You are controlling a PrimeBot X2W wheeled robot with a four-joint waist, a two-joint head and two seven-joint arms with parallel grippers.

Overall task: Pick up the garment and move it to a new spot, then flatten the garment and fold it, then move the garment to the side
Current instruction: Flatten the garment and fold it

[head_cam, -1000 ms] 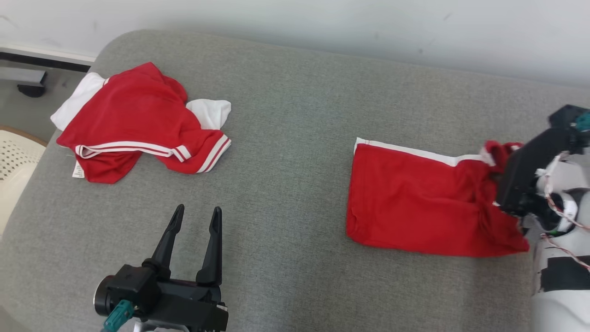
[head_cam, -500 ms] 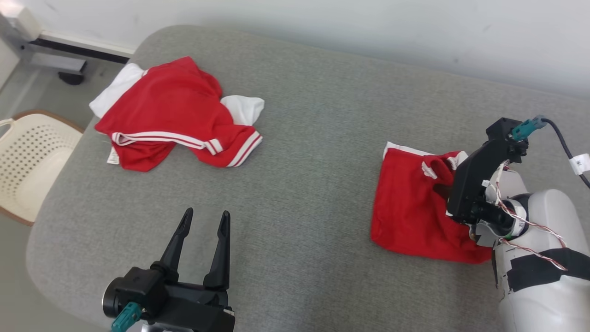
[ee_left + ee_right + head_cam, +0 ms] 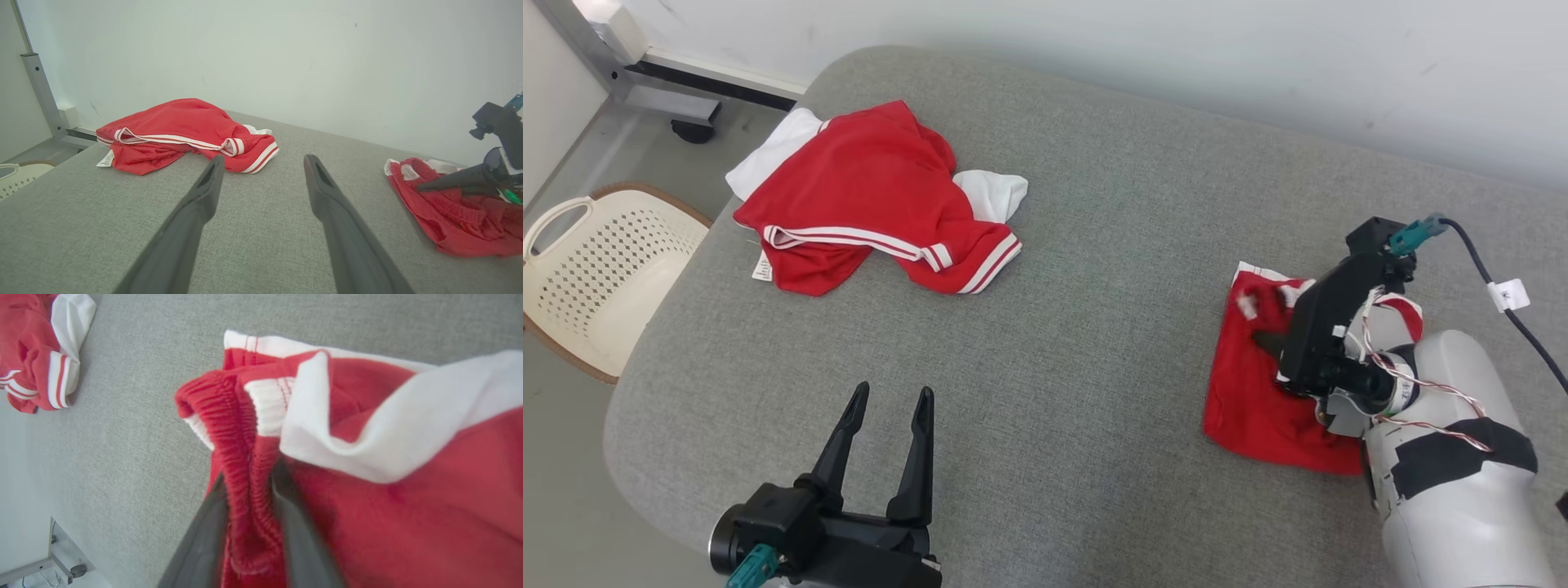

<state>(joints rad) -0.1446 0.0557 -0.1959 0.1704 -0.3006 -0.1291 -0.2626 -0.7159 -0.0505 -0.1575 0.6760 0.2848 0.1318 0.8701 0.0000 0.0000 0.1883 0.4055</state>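
A grey padded surface (image 3: 1094, 245) is spread across most of the head view. The red jersey shirt (image 3: 866, 188) is seen crumpled at its upper left, white sleeves and striped trim showing, well apart from both grippers. A folded pair of red shorts (image 3: 1250, 400) is laid at the right of the frame. A cream perforated basket (image 3: 596, 269) is placed off the surface at the left edge. The left gripper (image 3: 892, 392) is held wide apart and empty at the lower left. The right gripper (image 3: 250, 477) is pinched on the ribbed waistband of the shorts. A small white label (image 3: 761, 266) is shown at the shirt's lower left edge.
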